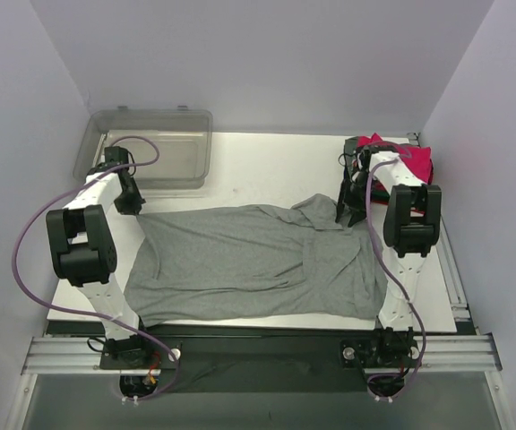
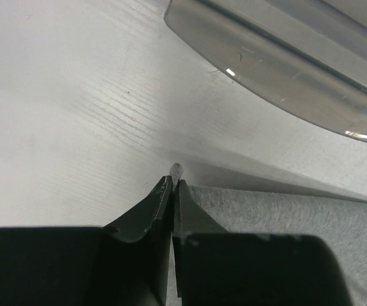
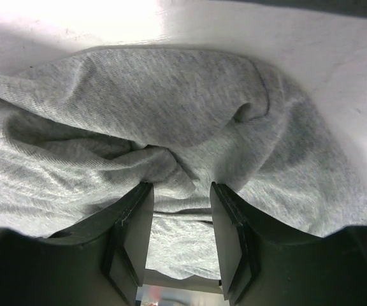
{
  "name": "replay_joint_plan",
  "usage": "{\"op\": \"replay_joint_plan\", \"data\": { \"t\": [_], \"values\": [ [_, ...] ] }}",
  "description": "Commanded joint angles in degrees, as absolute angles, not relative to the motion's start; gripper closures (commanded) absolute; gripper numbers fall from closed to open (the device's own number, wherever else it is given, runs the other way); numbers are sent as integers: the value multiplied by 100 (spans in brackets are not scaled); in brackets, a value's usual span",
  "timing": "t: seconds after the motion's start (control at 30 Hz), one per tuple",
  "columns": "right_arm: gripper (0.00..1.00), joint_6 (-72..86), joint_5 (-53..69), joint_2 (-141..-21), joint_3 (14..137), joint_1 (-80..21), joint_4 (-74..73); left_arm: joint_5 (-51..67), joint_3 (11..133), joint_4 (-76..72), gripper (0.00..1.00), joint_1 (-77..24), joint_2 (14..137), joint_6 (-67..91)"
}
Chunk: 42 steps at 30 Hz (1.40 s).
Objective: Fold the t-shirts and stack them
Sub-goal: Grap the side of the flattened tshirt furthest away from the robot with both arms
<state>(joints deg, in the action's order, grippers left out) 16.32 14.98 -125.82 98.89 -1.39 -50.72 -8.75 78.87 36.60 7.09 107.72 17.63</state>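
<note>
A large heather-grey t-shirt (image 1: 258,260) lies spread across the white table (image 1: 267,170). My left gripper (image 1: 131,204) sits at the shirt's far left corner. In the left wrist view, the left gripper (image 2: 172,182) is shut on a thin edge of the grey cloth (image 2: 285,217), and a small tip of it pokes out past the jaws. My right gripper (image 1: 348,215) is down on the bunched far right part of the shirt. In the right wrist view, the right gripper (image 3: 180,188) stands open astride a fold of the grey cloth (image 3: 171,102).
A clear plastic bin (image 1: 150,143) sits at the back left, just beyond the left gripper, and its rim (image 2: 285,70) also shows in the left wrist view. A pile of folded shirts with a pink-red one (image 1: 419,166) on top lies at the back right, behind the right arm.
</note>
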Motion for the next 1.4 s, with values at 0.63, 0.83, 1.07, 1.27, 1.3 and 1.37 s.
{"op": "replay_joint_plan", "data": {
  "t": [0.63, 0.83, 1.07, 1.27, 1.3, 1.37],
  "values": [
    [100, 1485, 1617, -12393, 9668, -457, -5265, -905, 8033, 3709, 63, 633, 10538, 1591],
    [100, 1582, 1679, -11997, 9633, -281, -5282, -923, 7998, 3718, 48, 677, 10556, 1696],
    [100, 1661, 1644, -11629, 9668, -132, -5361, -958, 7919, 3621, 39, 703, 10521, 1775],
    [100, 1819, 1573, -11339, 9738, 191, -5458, -993, 7954, 3612, 37, 747, 10582, 1898],
    [100, 1828, 1591, -11303, 9747, 237, -5493, -993, 7963, 3612, 37, 747, 10626, 1907],
    [100, 1846, 1626, -11207, 9756, 368, -5511, -993, 7963, 3577, 37, 747, 10696, 1933]
  ]
}}
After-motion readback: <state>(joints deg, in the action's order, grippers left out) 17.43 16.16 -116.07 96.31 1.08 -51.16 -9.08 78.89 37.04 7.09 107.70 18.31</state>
